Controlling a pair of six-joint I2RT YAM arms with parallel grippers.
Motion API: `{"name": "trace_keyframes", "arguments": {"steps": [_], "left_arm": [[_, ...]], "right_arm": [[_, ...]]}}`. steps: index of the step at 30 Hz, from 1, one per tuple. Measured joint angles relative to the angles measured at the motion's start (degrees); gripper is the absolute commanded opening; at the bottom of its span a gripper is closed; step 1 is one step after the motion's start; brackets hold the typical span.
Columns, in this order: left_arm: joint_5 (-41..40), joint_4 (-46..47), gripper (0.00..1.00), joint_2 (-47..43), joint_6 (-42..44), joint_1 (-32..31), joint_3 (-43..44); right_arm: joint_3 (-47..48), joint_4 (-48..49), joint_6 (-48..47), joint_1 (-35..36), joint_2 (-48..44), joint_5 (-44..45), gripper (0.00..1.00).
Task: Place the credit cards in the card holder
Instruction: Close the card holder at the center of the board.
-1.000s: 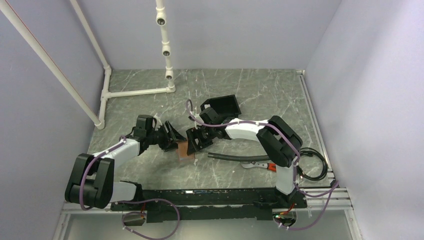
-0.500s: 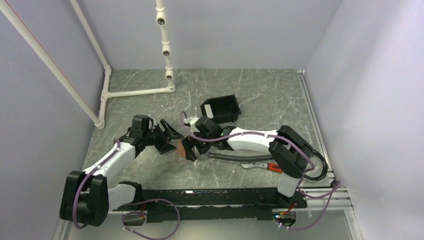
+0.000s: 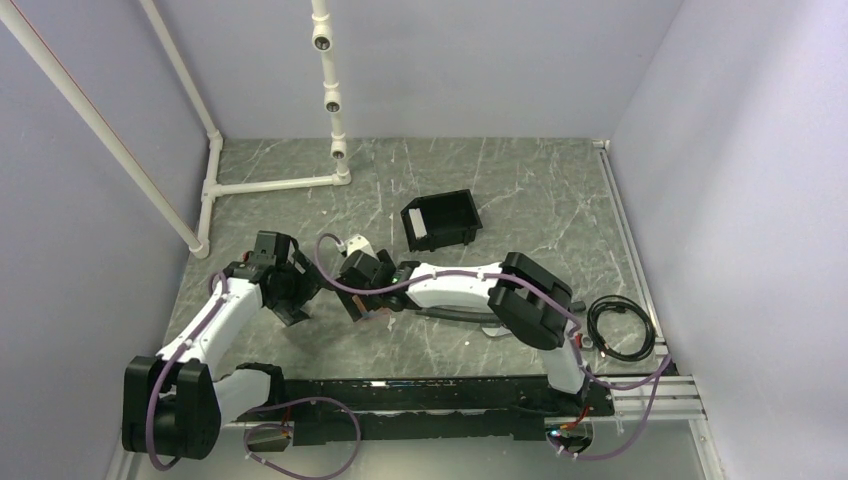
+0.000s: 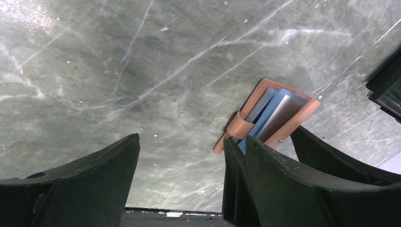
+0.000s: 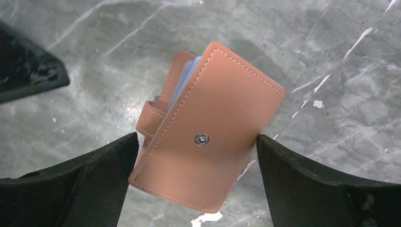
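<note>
Currently the card holder (image 5: 208,127) stands partly open on the bench (image 3: 520,180), snap stud up, left of the bench centre and closer to the near edge than the far one. You can see the plastic sleeves inside it, their blue edges showing at its open end. The right jaws stand wide apart and straddle the card holder, one finger on each side; whether they touch it cannot be told. The left jaws are apart too, over bare bench near the card holder's left side. A black box (image 3: 440,222) sits towards the far edge, well apart. A coiled cable (image 3: 620,330) lies near the right edge.
</note>
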Motion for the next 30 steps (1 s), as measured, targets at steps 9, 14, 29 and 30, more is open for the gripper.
{"name": "trace_keyframes", "arguments": {"steps": [9,14,29,30], "left_arm": [[-0.02,-1.44,0.73,-1.22,3.02,0.07,0.09],[7.37,3.96,0.63,-1.49,6.27,0.22,-1.03],[17.90,10.16,0.63,18.60,8.61,-7.85,4.35],[17.35,9.81,0.64,20.68,8.76,-8.26,5.29]], "right_arm": [[1.53,-2.05,2.12,-0.07,0.79,4.28,0.42],[-2.05,-0.26,1.99,-0.76,-1.31,3.21,0.28],[-9.16,4.59,1.53,-4.37,-5.84,-4.70,0.32],[-9.46,4.72,1.44,-4.42,-6.05,-5.18,0.32]]}}
